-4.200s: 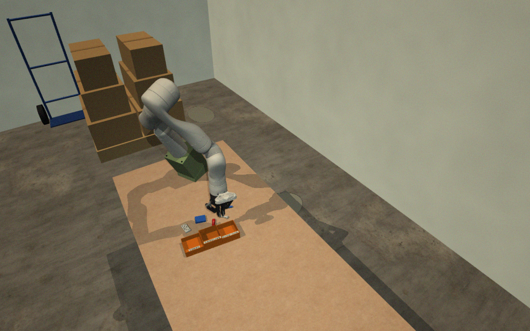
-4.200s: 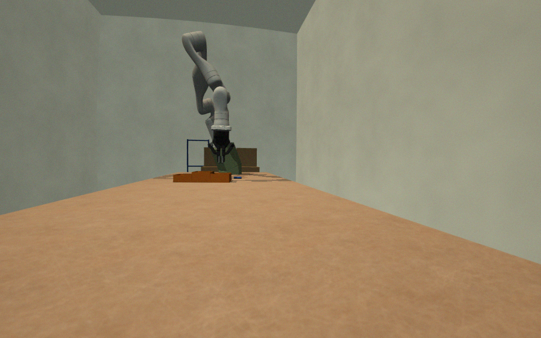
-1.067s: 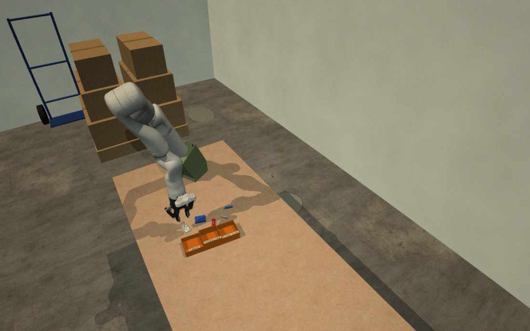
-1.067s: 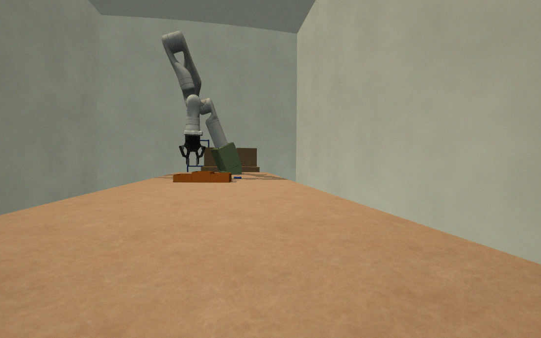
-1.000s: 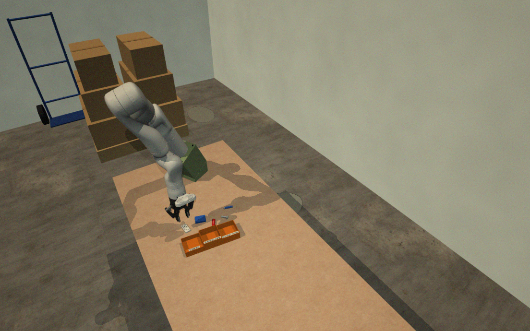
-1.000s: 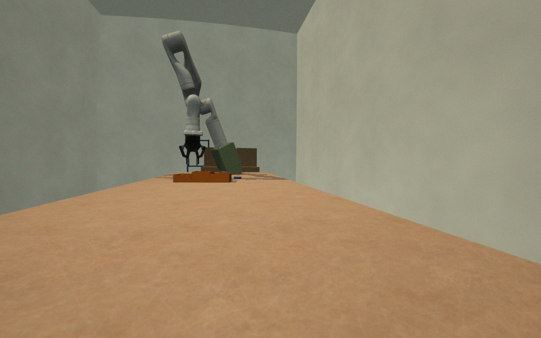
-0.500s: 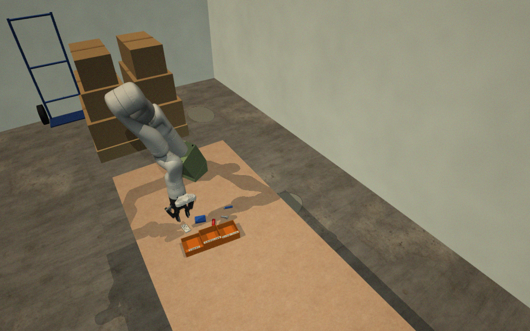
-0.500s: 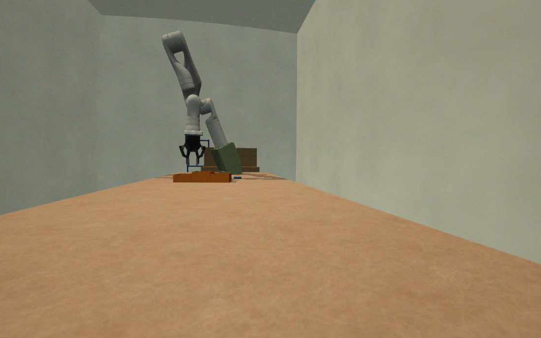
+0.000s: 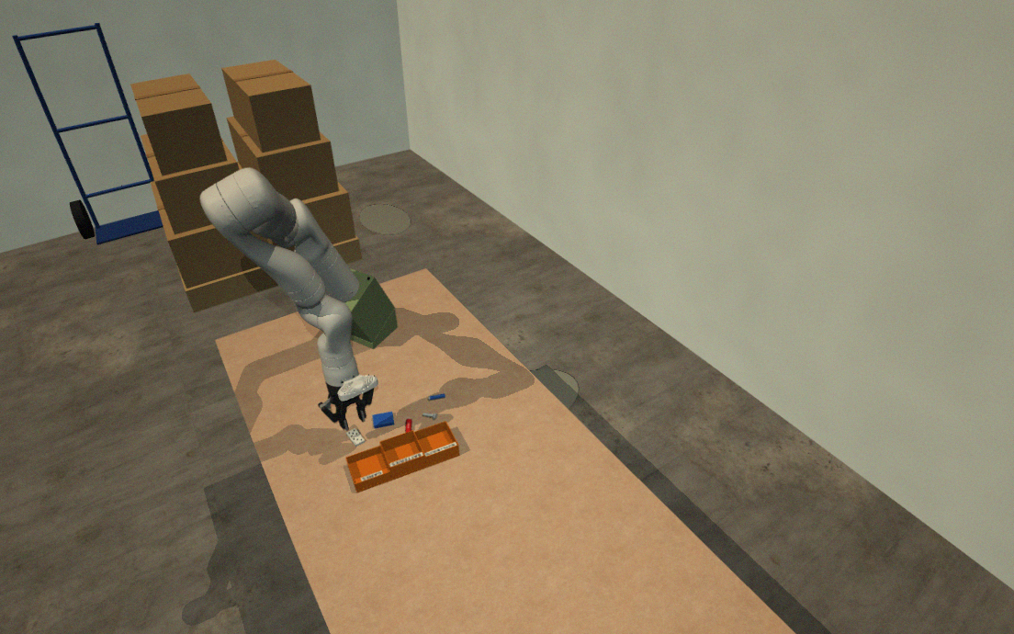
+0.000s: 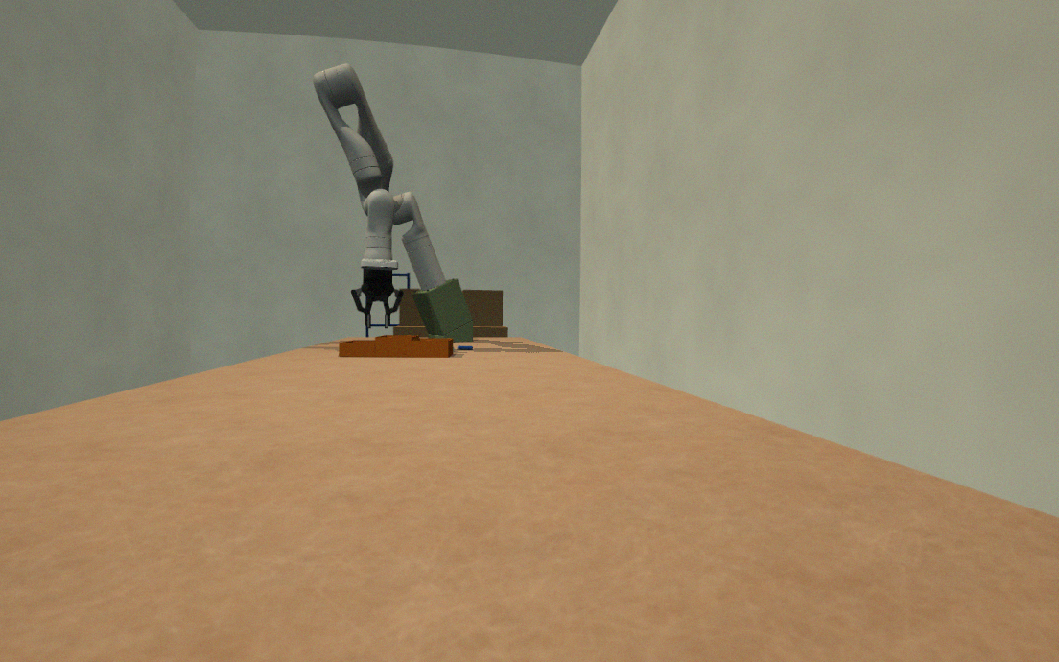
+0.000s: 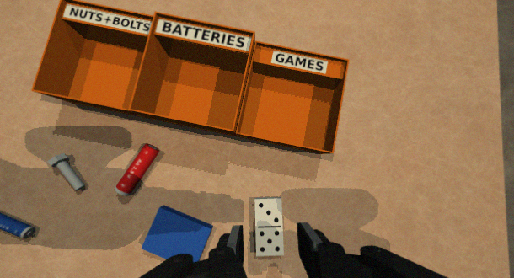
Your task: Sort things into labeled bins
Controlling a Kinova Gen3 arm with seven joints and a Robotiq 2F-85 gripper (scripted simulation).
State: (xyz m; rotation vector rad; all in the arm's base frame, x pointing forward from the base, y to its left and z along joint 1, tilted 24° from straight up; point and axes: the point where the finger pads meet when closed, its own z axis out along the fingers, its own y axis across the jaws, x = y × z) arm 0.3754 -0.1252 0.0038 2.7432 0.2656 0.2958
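Domino [image 11: 268, 227] lies flat on the table [image 11: 421, 157], just short of the GAMES bin [image 11: 333, 110], and I have my gripper [image 11: 273, 238] above it with the jaws part-open on either side, gripping nothing. GAMES bin, BATTERIES bin [image 11: 139, 85] and NUTS+BOLTS bin [image 11: 46, 60] touch in a row, all three bare inside.

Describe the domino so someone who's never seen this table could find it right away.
Find the row of three orange bins and the one labelled GAMES. On the table just in front of it lies the domino, flat between the open pincer fingers. It is the only white tile with black pips, beside a plain blue block.
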